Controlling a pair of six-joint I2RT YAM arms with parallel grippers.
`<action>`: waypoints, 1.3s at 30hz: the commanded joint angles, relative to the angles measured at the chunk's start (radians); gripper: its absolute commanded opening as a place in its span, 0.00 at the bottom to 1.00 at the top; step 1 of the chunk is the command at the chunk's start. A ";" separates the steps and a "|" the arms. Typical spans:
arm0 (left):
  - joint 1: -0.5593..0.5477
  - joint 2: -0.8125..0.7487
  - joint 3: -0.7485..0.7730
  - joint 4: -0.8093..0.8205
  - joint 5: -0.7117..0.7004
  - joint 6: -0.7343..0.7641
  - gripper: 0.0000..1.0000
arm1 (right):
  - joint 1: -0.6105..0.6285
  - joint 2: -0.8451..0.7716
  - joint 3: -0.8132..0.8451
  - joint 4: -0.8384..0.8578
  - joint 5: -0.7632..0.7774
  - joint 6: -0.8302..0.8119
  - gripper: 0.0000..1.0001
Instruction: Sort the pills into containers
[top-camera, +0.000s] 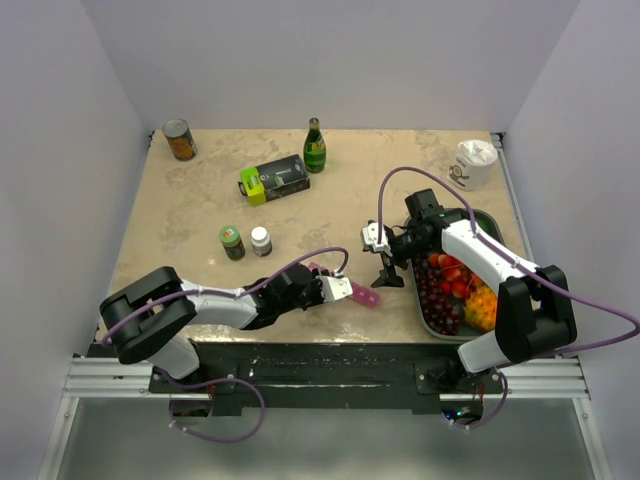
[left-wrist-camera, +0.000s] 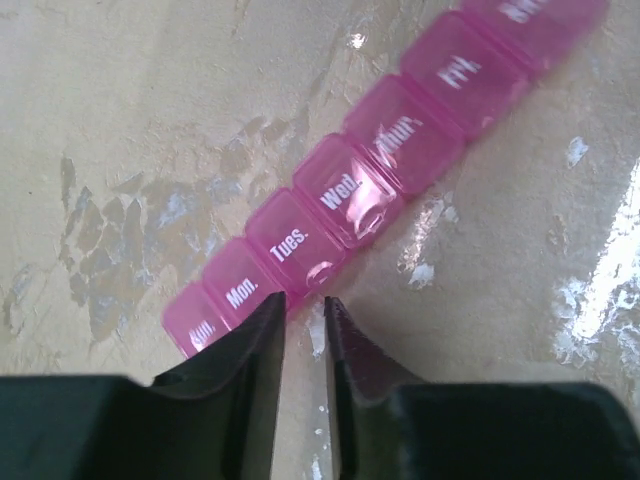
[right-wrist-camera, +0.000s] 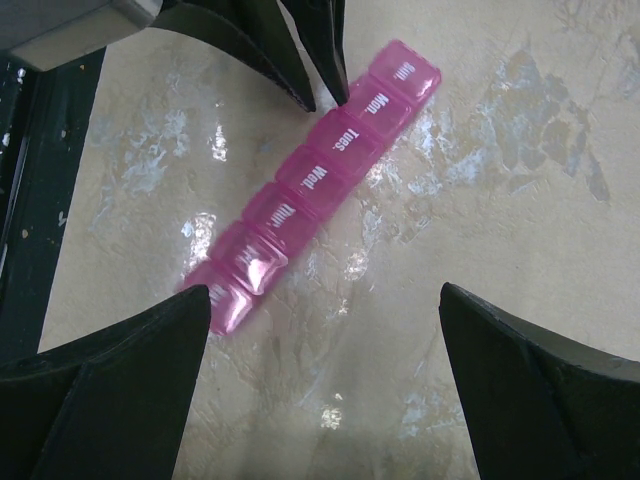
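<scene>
the containers (top-camera: 364, 296) lie near the front edge, crowded by the left gripper (top-camera: 345, 290) on their left and the right gripper (top-camera: 390, 278) just beyond. the fruit tray (top-camera: 486, 220) blocks the right. a small jar (top-camera: 232, 242) and a white-capped bottle (top-camera: 261, 240) stand far-left. bare tabletop (top-camera: 330, 222) lies open beyond the strip.

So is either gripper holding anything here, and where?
Right gripper: nothing, jaws wide open. Left gripper: jaws closed at the pill organiser edge by Mon./Tues.; a pinch cannot be told.

White arms (top-camera: 480, 250), black fingers (left-wrist-camera: 240, 370), purple cables (top-camera: 415, 171)
</scene>
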 joint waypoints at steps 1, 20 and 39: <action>-0.009 -0.015 0.019 0.031 -0.016 0.017 0.21 | -0.001 -0.002 0.000 -0.004 -0.008 -0.023 0.99; -0.009 -0.180 -0.072 0.037 0.041 0.005 0.13 | -0.003 0.013 -0.003 -0.024 -0.045 -0.045 0.99; 0.022 -0.405 -0.032 -0.073 -0.005 0.094 0.71 | 0.089 -0.031 -0.046 0.252 -0.037 0.427 0.99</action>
